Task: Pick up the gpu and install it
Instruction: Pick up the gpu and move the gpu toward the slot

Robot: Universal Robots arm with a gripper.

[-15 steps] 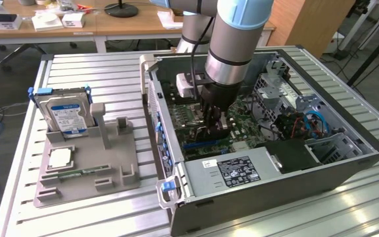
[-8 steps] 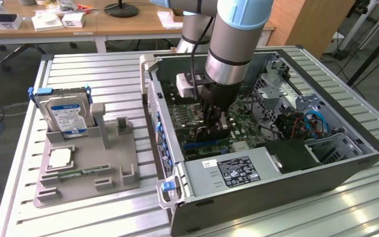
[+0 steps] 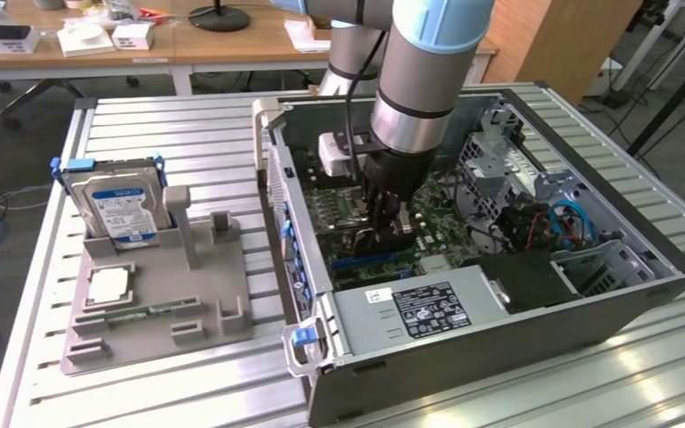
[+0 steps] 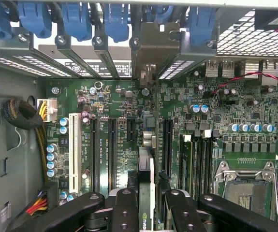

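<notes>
Arm reaches down into the open computer case (image 3: 628, 294) on the table (image 3: 140, 116). Tool (image 4: 151, 205) is clenched on the gpu (image 4: 146, 179), which is held edge-on over the motherboard (image 4: 114, 101) among the expansion slots, its metal bracket at the rear slot openings. Cannot tell if it is seated. Hard drive (image 3: 114, 203) stands upright in the grey holder outside the case.

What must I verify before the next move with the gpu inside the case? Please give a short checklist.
1. The gpu held by the end effector: ok.
2. The gpu over the motherboard, inside the case: ok.
3. Its bracket toward the rear slot covers: ok.
4. Card edge in line with a slot: cannot tell.
5. The cable bundle apart from the gpu: ok.
</notes>
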